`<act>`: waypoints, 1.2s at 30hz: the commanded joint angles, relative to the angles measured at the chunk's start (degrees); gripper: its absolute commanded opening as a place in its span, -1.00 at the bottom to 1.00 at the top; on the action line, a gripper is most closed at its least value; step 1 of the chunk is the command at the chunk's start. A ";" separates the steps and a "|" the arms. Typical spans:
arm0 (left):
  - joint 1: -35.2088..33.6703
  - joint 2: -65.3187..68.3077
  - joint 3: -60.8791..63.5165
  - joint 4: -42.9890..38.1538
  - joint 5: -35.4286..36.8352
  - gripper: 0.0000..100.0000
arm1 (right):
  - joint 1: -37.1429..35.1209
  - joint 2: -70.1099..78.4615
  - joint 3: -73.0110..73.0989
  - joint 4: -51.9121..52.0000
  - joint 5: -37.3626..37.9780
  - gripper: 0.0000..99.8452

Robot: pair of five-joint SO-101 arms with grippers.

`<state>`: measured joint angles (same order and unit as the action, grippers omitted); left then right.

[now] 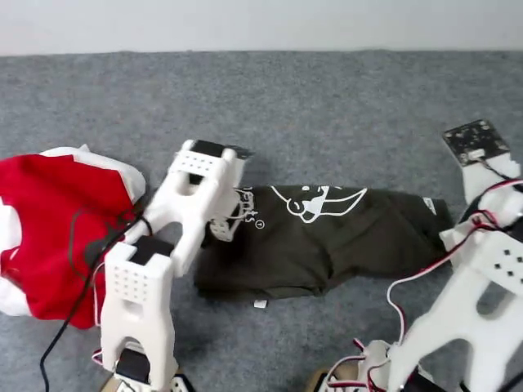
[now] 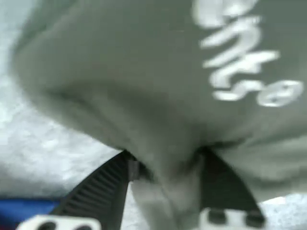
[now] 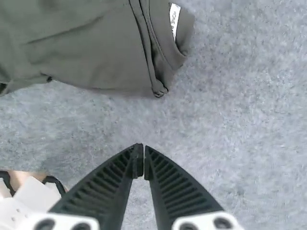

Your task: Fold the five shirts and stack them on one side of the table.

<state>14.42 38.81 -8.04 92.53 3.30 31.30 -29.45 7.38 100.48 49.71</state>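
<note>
Left pincer [image 2: 165,158] is closing on a bunched edge of the dark olive cotton shirt [image 1: 351,237], probably to draw it over in a fold. Right pincer [image 3: 140,152] is hovering pressed together, empty, shirt collar just ahead of it.

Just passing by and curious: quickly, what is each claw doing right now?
Left claw: closing on the dark shirt.
Right claw: closed, holding nothing.
</note>
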 commanded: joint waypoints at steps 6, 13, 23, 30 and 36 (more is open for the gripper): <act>-2.37 -0.18 -2.86 -0.79 -2.55 -0.97 | 3.47 -1.80 -5.36 2.33 1.85 -0.98; -9.41 -6.51 -10.59 3.69 -6.15 -0.98 | 3.65 -1.80 -6.95 2.33 1.93 -0.98; -8.00 -7.30 -16.75 8.00 -7.82 -0.98 | 3.65 -1.27 -6.86 2.24 1.93 -0.98; 5.80 -12.75 -17.19 8.00 -6.15 -0.98 | 3.65 -1.27 -6.86 2.24 1.93 -0.98; 17.67 -16.62 -17.89 7.91 -5.80 -0.98 | 3.65 -1.27 -6.86 2.24 1.93 -0.98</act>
<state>27.08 26.95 -22.90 98.95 -3.03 34.29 -29.45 3.08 100.48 51.12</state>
